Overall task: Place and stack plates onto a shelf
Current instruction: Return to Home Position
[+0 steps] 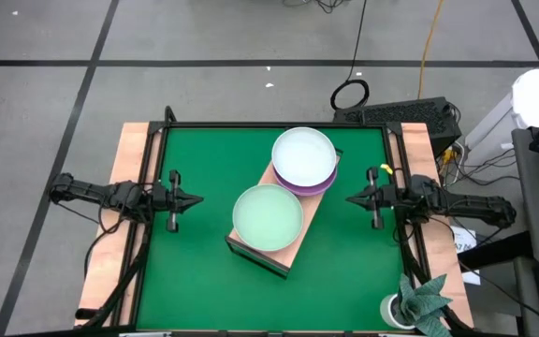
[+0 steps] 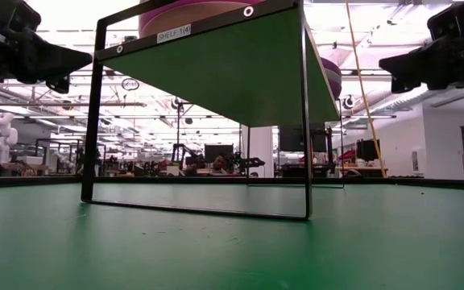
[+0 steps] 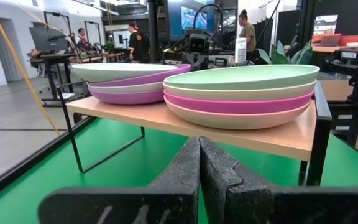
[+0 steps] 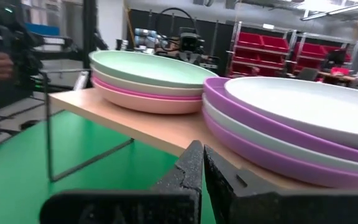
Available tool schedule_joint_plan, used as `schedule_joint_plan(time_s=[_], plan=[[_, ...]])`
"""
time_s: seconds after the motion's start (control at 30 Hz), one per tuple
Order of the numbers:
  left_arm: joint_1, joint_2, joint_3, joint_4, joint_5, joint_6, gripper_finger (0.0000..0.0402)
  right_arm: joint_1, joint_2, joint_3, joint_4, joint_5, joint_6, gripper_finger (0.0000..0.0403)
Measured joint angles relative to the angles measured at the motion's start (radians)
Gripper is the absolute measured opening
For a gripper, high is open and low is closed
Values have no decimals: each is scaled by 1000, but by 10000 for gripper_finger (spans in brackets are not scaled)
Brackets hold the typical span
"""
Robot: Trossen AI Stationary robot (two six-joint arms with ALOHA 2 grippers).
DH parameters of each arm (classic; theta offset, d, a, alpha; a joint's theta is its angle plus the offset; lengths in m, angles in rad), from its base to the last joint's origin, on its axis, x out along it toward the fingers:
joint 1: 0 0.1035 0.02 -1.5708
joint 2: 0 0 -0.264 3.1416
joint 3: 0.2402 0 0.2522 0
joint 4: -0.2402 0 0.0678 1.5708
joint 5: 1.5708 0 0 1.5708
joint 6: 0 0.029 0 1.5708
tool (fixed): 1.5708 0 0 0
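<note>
Green table mat [image 1: 195, 271] under everything, busy workshop beyond with people [image 3: 247, 28] standing, wooden shelf [image 1: 309, 217] aslant mid-mat, carrying two piles side by side, mint-topped plate stack [image 1: 268, 215], white-topped plate stack [image 1: 303, 154], left gripper [image 1: 196, 199] and right gripper [image 1: 350, 198] flanking the shelf, both pinched closed, empty
</note>
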Motion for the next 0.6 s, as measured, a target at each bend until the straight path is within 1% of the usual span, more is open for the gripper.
schedule_joint_plan(time_s=[0.2, 0.43, 0.6], plan=[[-5, 0, 0, 0, 1, -38, 3, 41, 0, 0, -4, -12, 34, 0], [-17, 0, 0, 0, 2, -53, 3, 100, 0, 0, -14, 37, 52, 0], [-17, 0, 0, 0, 2, -52, 3, 121, 0, 0, -19, 67, 43, 0]])
